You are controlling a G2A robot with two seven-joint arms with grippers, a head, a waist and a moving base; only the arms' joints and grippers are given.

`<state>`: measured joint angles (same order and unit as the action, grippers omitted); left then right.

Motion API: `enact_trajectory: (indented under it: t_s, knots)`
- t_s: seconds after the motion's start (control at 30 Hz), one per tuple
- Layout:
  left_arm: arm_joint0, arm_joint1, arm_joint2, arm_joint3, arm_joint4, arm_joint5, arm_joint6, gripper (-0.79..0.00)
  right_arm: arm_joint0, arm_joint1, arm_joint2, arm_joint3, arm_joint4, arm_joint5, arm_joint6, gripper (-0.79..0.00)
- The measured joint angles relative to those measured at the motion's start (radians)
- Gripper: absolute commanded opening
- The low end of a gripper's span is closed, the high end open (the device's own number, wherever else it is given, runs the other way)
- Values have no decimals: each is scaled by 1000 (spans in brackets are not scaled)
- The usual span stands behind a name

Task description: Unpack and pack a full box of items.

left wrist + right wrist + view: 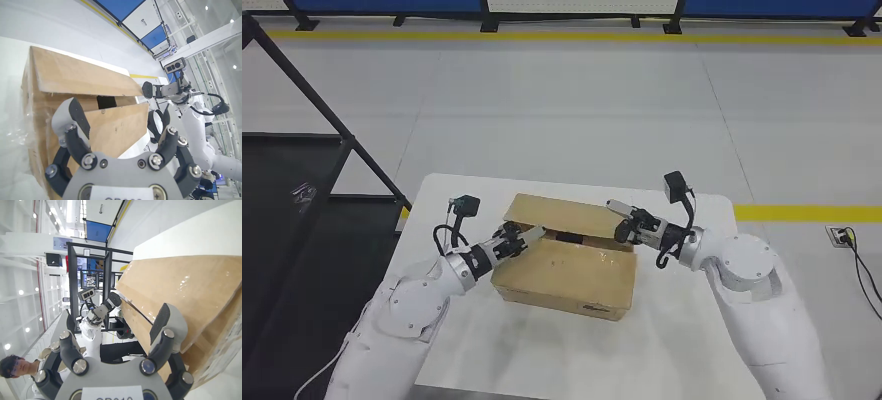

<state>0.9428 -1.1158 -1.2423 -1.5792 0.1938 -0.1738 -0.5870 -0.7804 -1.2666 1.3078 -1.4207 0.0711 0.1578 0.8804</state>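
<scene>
Left tool [512, 241] and right tool [623, 222], both released, are hovering by the left and right ends of the half-open cardboard box [564, 280] on the table [682, 340].

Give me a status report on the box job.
Left pincer open at one end of cardboard box, right pincer open at the other. Flaps ajar, dark gap between. Clear film clinging to box side.
</scene>
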Motion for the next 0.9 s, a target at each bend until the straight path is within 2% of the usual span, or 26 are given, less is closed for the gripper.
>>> enact_trajectory:
  t_s: [0.13,0.4,0.5,0.67,0.77,0.9]
  knots:
    - [-14,-5,16,16,15,3,31,0,5,-2,-20,25,33,27,10,0]
    - [-14,-16,3,33,-6,23,167,0,24,-4,-49,96,85,-4,50,0]
    - [4,-18,-35,41,-48,37,247,0,33,-5,-59,120,94,-16,45,0]
    - [74,-20,-138,56,-200,66,387,0,36,-2,-65,149,100,-65,64,0]
    - [115,-16,-180,42,-230,74,397,0,37,-1,-66,151,94,-70,68,0]
    - [117,-16,-180,40,-227,73,394,0,37,-2,-66,150,95,-69,67,0]
